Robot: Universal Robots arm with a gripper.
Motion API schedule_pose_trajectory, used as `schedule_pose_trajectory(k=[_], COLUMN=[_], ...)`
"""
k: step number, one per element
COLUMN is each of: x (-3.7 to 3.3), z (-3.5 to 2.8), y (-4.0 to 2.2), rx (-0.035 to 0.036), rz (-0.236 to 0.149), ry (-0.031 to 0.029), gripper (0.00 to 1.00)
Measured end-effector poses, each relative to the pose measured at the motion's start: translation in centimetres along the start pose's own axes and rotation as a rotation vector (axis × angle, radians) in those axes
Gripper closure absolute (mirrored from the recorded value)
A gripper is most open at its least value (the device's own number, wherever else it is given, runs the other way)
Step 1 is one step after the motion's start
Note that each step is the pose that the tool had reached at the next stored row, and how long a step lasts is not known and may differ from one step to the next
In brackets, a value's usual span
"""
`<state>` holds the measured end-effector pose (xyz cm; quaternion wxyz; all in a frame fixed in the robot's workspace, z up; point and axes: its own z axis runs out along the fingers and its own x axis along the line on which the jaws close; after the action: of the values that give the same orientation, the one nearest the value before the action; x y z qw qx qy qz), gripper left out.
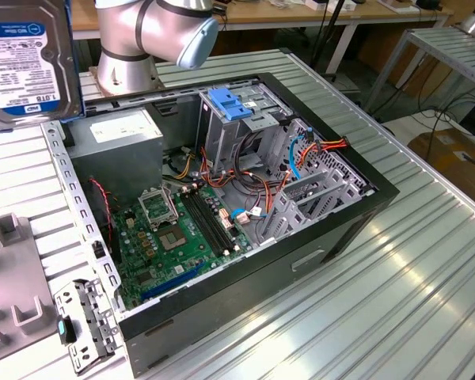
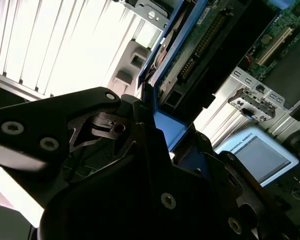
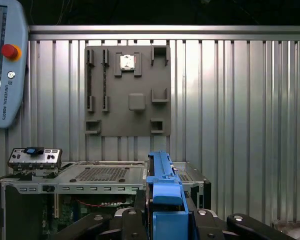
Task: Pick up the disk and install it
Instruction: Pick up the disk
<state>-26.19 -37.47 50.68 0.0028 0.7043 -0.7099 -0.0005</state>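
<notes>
Clamped between the jaws of the gripper (image 3: 166,222) by its blue carrier frame (image 3: 159,167), the disk (image 1: 24,71) looked stiff, fairly heavy and shock-sensitive, best held by those rigid sides, not its circuit board (image 2: 200,40).

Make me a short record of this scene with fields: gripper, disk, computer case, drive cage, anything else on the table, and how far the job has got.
gripper: shut on the blue carrier frame of the disk
disk: held in the air at the exterior view's upper left, outside the case
computer case: lying on its side, open, motherboard exposed
cage: grey metal, inside the case, blue clip on top
fixture plate: grey, on the ribbed table
progress: disk picked up, not installed
</notes>
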Motion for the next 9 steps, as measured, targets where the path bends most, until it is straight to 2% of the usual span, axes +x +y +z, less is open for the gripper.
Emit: schedule_pose_trajectory(k=[8, 9], x=[-0.02, -0.03], z=[-0.01, -0.01], y=[-2.98, -3.14], rx=[0.0, -0.0001], rz=[0.0, 0.0], ry=[0.0001, 0.0002], gripper=[0.63, 0.63])
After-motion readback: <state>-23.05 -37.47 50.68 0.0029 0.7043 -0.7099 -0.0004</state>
